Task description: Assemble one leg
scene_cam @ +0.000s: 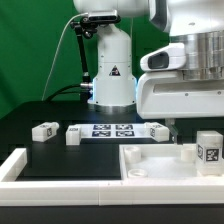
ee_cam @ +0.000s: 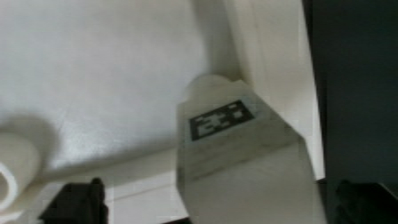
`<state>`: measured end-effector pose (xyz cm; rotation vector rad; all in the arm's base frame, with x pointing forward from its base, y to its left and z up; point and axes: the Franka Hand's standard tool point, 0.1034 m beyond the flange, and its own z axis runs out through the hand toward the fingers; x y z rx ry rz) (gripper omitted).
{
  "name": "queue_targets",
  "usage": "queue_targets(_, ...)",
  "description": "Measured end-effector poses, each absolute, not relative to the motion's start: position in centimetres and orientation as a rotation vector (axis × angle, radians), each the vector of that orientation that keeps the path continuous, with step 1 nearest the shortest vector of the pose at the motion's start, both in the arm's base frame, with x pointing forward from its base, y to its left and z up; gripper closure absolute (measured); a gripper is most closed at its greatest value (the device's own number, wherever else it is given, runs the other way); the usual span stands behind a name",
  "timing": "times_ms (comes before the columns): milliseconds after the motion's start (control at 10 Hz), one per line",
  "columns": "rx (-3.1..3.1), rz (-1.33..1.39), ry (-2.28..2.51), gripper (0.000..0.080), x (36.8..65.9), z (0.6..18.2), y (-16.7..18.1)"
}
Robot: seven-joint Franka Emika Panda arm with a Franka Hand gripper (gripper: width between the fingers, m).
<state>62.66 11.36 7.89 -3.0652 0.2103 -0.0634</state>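
Note:
One leg (scene_cam: 207, 148), a small white block with a code tag, stands upright on the large white panel (scene_cam: 140, 172) at the exterior view's right. My gripper (scene_cam: 197, 128) hangs over it, open. In the wrist view the leg (ee_cam: 240, 150) lies between my two dark fingertips (ee_cam: 75, 202), with a gap on one side and the other finger close to it. Three other legs lie on the black table: one (scene_cam: 44, 130), a second (scene_cam: 74, 133) and a third (scene_cam: 152, 129).
The marker board (scene_cam: 112, 130) lies between the loose legs in front of the robot base (scene_cam: 112, 85). The panel has a raised rim (scene_cam: 20, 165) at the front. A rounded white boss (ee_cam: 15, 165) of the panel shows near one finger.

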Motion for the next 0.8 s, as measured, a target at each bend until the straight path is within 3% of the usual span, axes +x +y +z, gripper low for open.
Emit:
queue_targets(400, -3.095, -0.084, -0.274, 0.0150, 62.63, 7.93, 11.84)
queue_targets(500, -3.094, -0.084, -0.279, 0.0244, 62.63, 7.93, 11.84)
queue_targets(600, -3.094, -0.084, -0.278, 0.0244, 62.63, 7.93, 11.84)
queue_targets(700, -3.094, -0.084, -0.251, 0.0445, 62.63, 7.93, 11.88)
queue_targets(800, -3.096, -0.083, -0.223, 0.0509, 62.62, 7.93, 11.88)
